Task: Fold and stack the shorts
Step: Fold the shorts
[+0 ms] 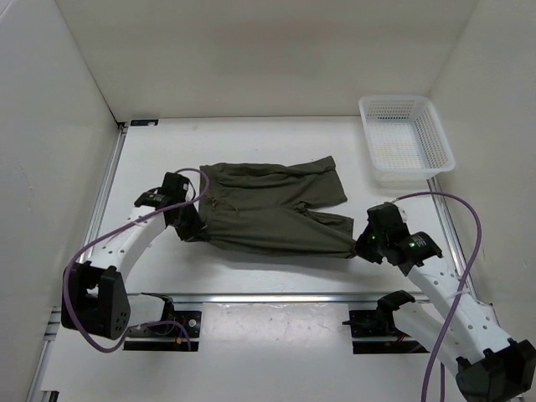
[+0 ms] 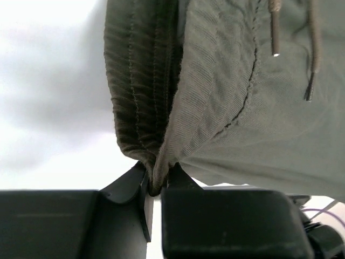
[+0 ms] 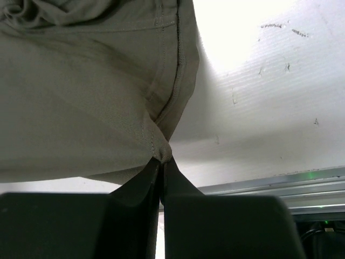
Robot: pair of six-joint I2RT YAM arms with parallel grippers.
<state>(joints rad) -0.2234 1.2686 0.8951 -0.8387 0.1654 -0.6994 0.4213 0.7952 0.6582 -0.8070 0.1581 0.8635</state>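
L gripper (image 2: 155,186) pinched on shorts (image 1: 268,209) waistband, R gripper (image 3: 161,162) clamped on leg hem — you've got both near-edge ends, ready to fold over.

the shorts (image 1: 268,213) are plain dark olive green, with fine ribbed stripes along the waistband (image 2: 140,81) and a drawstring (image 2: 275,32) in a duller brownish olive. the mesh basket (image 1: 395,100) at the far right is white with a grid of small holes, and the table (image 1: 251,276) and walls (image 1: 251,50) are plain white. the left arm (image 1: 126,243) and right arm (image 1: 444,293) are white with black joints, the left gripper (image 2: 156,183) and right gripper (image 3: 160,167) are black, and purple cables (image 1: 481,234) loop off each arm.
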